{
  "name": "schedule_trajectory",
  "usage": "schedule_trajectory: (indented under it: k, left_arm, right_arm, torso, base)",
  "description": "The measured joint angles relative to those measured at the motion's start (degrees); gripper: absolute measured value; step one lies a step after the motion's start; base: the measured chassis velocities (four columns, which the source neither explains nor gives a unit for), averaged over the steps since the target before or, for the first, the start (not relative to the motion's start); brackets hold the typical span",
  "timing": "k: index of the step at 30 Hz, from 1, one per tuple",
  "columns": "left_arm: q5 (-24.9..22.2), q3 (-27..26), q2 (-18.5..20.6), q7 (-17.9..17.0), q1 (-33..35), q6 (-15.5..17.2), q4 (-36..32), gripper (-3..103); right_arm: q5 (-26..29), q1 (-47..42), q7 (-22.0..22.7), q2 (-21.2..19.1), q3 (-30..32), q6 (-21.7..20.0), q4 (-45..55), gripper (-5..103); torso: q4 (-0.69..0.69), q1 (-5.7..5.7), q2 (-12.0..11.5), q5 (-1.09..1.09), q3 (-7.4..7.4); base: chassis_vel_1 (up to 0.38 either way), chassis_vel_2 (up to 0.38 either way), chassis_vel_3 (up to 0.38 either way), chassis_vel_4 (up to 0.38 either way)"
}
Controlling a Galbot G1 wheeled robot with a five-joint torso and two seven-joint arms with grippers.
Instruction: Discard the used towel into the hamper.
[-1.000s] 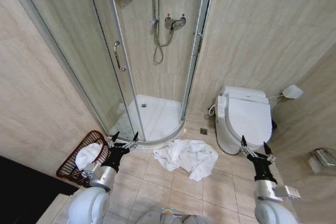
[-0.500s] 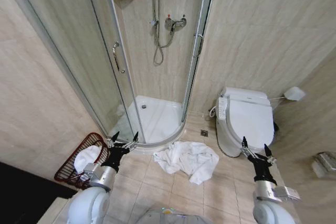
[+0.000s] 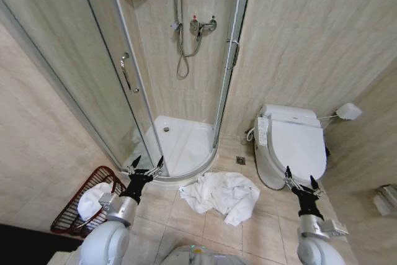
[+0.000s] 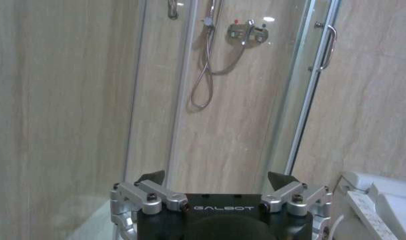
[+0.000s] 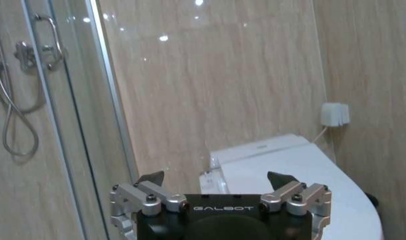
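Looking down from my head camera, I saw the used towel point(image 3: 220, 194) lying crumpled and white on the tiled floor point(image 3: 186, 218), just in front of the curved sill of the shower stall point(image 3: 180, 144) and near the base of the toilet point(image 3: 291, 147). It lay between my two arms, touched by neither.

The hamper point(image 3: 80, 203), a reddish-brown wire basket, stood upright on the floor by the wall at my left, its open mouth facing up, with something white already inside it. It sat well apart from the towel.

My left gripper point(image 3: 146, 166) hung above the floor between the hamper and the shower sill, fingers spread apart and holding nothing. From its wrist camera the left gripper point(image 4: 216, 176) pointed at the glass door and the shower hose point(image 4: 206, 65).

My right gripper point(image 3: 299, 174) was raised in front of the toilet, fingers likewise spread and empty. Its wrist camera showed the right gripper point(image 5: 216, 176) aimed at the toilet lid and the wall behind it.
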Motion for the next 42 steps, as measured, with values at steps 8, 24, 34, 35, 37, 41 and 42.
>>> schedule_trajectory:
  k: [8,24,34,35,37,41,42]
  left_arm:
    - [0.0,0.0,0.0,0.0,0.0,0.0,0.0,100]
    - [0.0,0.0,0.0,0.0,0.0,0.0,0.0,100]
    - [0.0,0.0,0.0,0.0,0.0,0.0,0.0,100]
    - [0.0,0.0,0.0,0.0,0.0,0.0,0.0,100]
    - [0.0,0.0,0.0,0.0,0.0,0.0,0.0,100]
    - [0.0,0.0,0.0,0.0,0.0,0.0,0.0,100]
    - [0.0,0.0,0.0,0.0,0.0,0.0,0.0,100]
  right_arm:
    - [-0.1,0.6,0.0,0.1,-0.3,0.1,-1.6,100]
    - [-0.5,0.9,-0.3,0.2,-0.7,0.4,-2.9,100]
    - [-0.6,0.8,-0.4,0.2,-0.7,0.5,-2.7,100]
    - [-0.6,0.7,-0.4,0.2,-0.7,0.6,-2.7,100]
    - [-0.5,0.7,-0.4,0.2,-0.7,0.6,-2.7,100]
    - [-0.5,0.6,-0.4,0.3,-0.7,0.8,-2.7,100]
    - [-0.7,0.6,-0.4,0.3,-0.7,1.0,-2.8,100]
  torso:
    - [0.00,-0.94,-2.2,-0.01,-1.23]
    - [0.00,-3.03,-6.8,-0.01,-3.76]
    - [-0.01,-4.15,-9.5,-0.01,-5.28]
    - [0.00,-4.28,-9.8,-0.01,-5.44]
    - [-0.01,-4.47,-10.2,-0.01,-5.66]
    - [-0.01,-4.88,-11.2,-0.01,-6.23]
    - [-0.01,-5.06,-11.6,-0.01,-6.49]
  base:
    - [0.000,0.000,0.000,0.000]
    - [0.000,0.000,0.000,0.000]
    - [0.000,0.000,0.000,0.000]
    - [0.000,0.000,0.000,0.000]
    - [0.000,0.000,0.000,0.000]
    - [0.000,0.000,0.000,0.000]
    - [0.000,0.000,0.000,0.000]
